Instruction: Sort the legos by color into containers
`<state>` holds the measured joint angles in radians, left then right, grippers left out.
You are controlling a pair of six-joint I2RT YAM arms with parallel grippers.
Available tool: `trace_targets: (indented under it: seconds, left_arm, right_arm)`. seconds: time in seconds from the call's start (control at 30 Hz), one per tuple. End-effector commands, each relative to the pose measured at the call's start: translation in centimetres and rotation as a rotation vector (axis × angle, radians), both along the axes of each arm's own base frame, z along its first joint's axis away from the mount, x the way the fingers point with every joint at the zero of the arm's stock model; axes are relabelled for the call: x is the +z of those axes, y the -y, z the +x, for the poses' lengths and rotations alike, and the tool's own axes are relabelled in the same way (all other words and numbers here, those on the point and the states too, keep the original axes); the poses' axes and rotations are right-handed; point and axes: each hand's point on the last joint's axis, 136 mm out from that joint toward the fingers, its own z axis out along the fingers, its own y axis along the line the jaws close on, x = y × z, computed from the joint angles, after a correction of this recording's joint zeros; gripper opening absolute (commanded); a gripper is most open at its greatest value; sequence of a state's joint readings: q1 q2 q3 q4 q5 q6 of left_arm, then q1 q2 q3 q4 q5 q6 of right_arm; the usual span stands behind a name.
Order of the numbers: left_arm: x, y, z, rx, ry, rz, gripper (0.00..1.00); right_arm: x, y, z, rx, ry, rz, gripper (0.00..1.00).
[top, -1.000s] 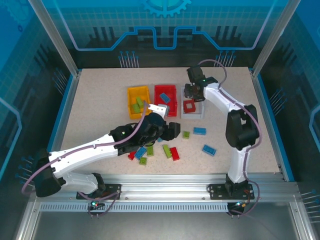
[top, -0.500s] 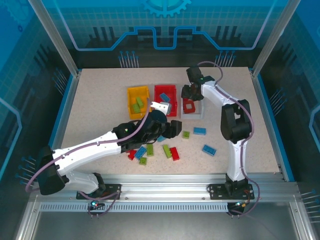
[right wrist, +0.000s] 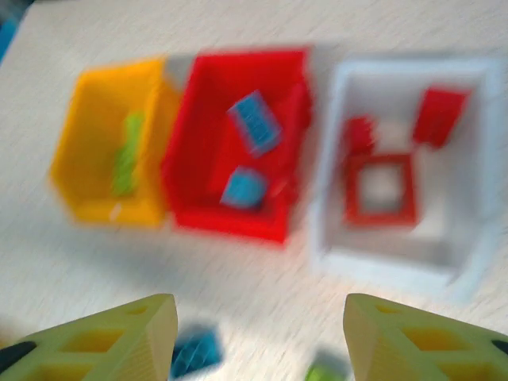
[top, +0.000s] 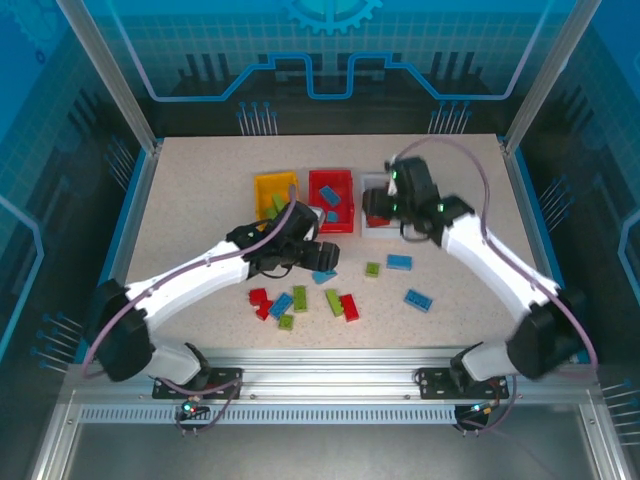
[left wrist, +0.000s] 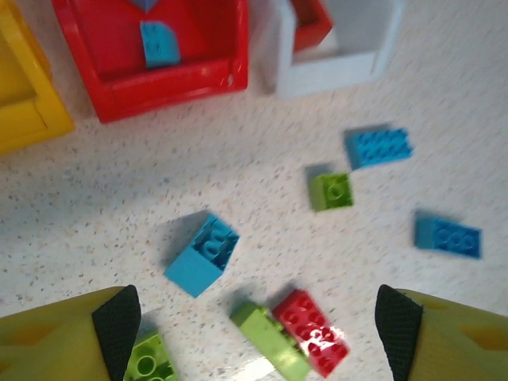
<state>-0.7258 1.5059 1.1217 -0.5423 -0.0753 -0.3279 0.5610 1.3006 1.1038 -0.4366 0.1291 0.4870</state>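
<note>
The left gripper (left wrist: 255, 319) hung spread wide and empty. The blue brick (left wrist: 202, 254) lay just ahead of its jaws, skewed and nearer one finger. Closing there could spin it aside or catch the lime brick (left wrist: 268, 341) nearby. The right gripper (right wrist: 254, 337), likewise parted and empty, faced the white bin (right wrist: 381, 266).

Bright even overhead light, soft shadows, heavy right-wrist motion blur.
</note>
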Motion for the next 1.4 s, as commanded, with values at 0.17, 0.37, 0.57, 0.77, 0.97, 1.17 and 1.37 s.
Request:
trace_targets:
  seconds: [0.17, 0.37, 0.57, 0.77, 0.97, 1.17, 1.37]
  left_arm:
    - [-6.6, 0.5, -0.1, -0.377, -0.100, 0.250, 0.86]
    - [-8.7, 1.3, 0.9, -0.417, -0.115, 0.285, 0.82]
    - [-10.8, 1.0, 1.0, -0.414, -0.155, 0.321, 0.56]
    - [-9.2, 1.5, 1.8, -0.356, -0.103, 0.278, 0.33]
    - [-1.4, 1.8, 5.0, -0.183, 0.006, 0.153, 0.33]
    - [3.7, 1.6, 10.3, 0.012, 0.013, 0.002, 0.31]
    - [3.2, 0.9, 16.4, 0.202, -0.019, -0.037, 0.30]
  right_arm:
    - [-4.5, -1.8, -11.9, 0.167, -0.027, 0.179, 0.72]
    - [-5.0, 0.1, -14.1, 0.126, -0.049, 0.218, 0.73]
    - [-4.6, 0.1, -13.9, 0.119, -0.048, 0.201, 0.73]
    - [-4.7, -0.5, -13.5, 0.119, -0.054, 0.210, 0.71]
    - [-2.8, -0.3, -12.5, 0.099, 0.019, 0.211, 0.70]
    - [0.8, -0.8, -9.2, 0.048, 0.143, 0.215, 0.72]
    - [3.2, -1.5, -5.6, 0.014, 0.158, 0.237, 0.72]
